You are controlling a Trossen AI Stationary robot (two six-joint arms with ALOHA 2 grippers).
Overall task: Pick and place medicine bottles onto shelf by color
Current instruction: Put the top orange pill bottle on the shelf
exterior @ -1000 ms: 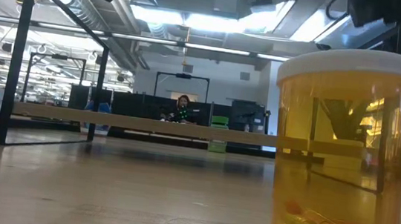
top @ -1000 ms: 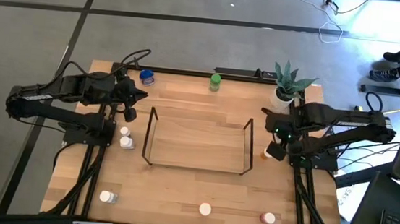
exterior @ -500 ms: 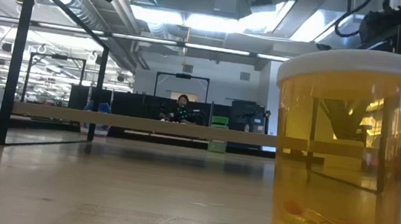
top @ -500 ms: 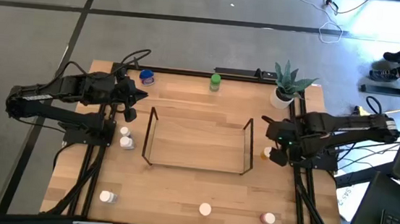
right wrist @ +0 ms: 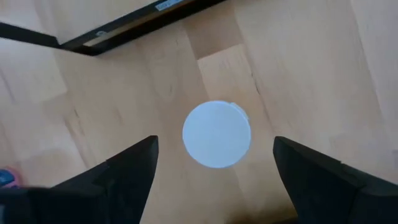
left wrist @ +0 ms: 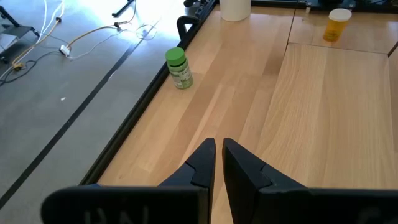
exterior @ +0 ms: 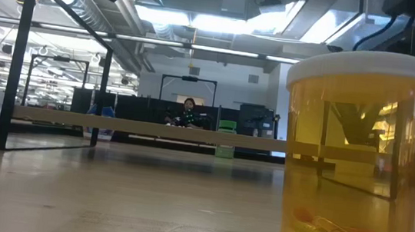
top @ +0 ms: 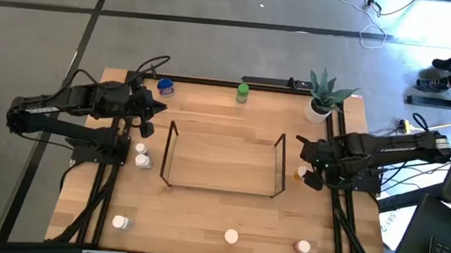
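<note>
Since its fingers stand wide apart w/ nothing between, the right gripper [right wrist: 214,165] hangs centred over the white-capped amber plastic bottle [right wrist: 217,134], mid-right in high view beside the dark wire shelf [top: 221,190], prob. lining up a grab. Left gripper [left wrist: 217,163], fingers together, waits upper left.

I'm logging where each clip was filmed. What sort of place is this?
Probably a large open lab or workshop: exposed ceiling ducts, a person seated at desks behind the table, cables on bare floor.
</note>
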